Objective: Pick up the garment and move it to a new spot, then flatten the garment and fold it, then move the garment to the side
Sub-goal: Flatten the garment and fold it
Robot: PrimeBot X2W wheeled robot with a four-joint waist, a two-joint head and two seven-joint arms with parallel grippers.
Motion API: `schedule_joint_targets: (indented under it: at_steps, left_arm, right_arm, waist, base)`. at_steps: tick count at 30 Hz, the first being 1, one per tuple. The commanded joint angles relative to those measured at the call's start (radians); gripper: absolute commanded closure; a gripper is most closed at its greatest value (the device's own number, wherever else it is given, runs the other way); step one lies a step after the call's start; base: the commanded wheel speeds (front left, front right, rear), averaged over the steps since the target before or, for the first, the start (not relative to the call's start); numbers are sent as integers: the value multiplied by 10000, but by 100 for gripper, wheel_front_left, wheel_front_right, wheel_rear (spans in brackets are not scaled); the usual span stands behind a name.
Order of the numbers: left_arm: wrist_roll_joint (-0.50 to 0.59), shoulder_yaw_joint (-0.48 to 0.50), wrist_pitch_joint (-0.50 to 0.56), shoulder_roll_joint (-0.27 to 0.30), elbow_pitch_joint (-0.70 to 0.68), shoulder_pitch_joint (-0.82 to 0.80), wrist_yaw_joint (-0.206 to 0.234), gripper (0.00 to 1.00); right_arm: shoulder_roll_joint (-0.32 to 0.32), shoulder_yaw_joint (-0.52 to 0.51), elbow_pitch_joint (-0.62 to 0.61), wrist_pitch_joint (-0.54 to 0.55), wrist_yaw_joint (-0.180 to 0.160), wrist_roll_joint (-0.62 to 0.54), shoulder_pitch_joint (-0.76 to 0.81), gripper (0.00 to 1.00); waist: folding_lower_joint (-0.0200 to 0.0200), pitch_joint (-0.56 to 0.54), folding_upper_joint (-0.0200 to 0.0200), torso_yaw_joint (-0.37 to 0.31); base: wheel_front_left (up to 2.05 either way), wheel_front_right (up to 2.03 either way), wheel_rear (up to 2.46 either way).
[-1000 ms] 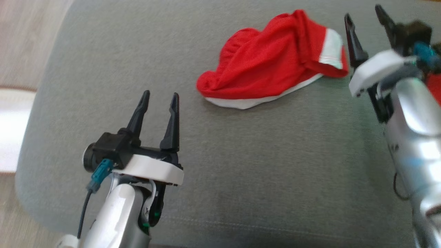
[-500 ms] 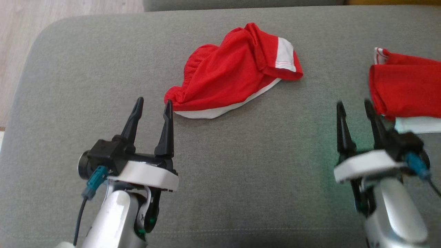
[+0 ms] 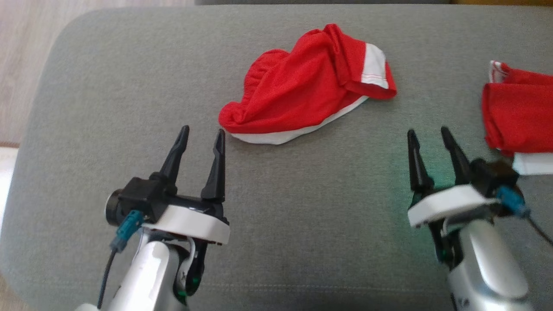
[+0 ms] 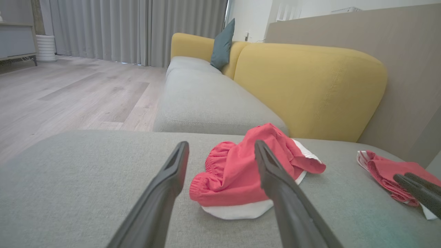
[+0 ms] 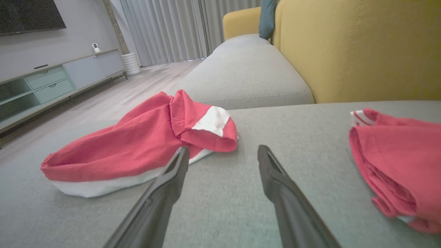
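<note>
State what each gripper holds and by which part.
Nothing. The left gripper and right gripper are open and empty; the crumpled red-and-white fabric garment lies unheld.

The head camera looks down on the grey cushion (image 3: 302,207); both wrist cameras look low across it toward the yellow backrest (image 4: 310,86); all share the red shorts (image 3: 302,99).

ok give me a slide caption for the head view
Left gripper and right gripper, both open, face a crumpled red garment on the grey cushion.
</note>
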Motion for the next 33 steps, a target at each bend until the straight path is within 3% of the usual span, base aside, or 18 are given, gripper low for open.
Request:
schedule_joint_targets:
  at_steps: [1, 5, 12, 21, 22, 23, 33]
  left_arm:
    - [67, 219, -53, 57, -286, -284, -2, 0]
    - [23, 65, -53, 57, -240, -338, 22, 0]
    - [-58, -95, -53, 57, -238, -483, 100, 0]
    - [-200, -255, -53, 56, -297, -760, 178, 0]
    - [-214, -278, -53, 56, -296, -770, 191, 0]
    - [-226, -296, -53, 56, -292, -772, 205, 0]
    - [-349, -390, -53, 56, -242, -788, 277, 0]
  right_arm:
    - [30, 138, -198, 23, 65, -91, -614, 0]
    - [30, -355, 624, 295, 65, -660, -1451, 0]
    - [-48, -1394, 2239, 478, 65, -2637, -2814, 0]
    - [-618, -2229, 3793, 224, 65, -3906, -4183, 0]
    - [-647, -2280, 3909, 158, 65, -3964, -4319, 17]
    - [-668, -2338, 3996, 77, 65, -3997, -4449, 100]
    - [-1062, -2207, 4505, -166, 65, -3914, -5634, 100]
  waist:
    - [0, 135, 0, 195]
    - [0, 362, 0, 597]
    - [0, 813, 0, 1286]
    - [0, 1474, 0, 1962]
    - [0, 1507, 0, 1999]
    - [0, 1534, 0, 2023]
    - [0, 1519, 0, 2113]
  base:
    - [0, 0, 0]
    - [0, 0, 0]
    - [0, 0, 0]
    - [0, 0, 0]
    - [0, 0, 0]
    - [0, 0, 0]
    - [0, 0, 0]
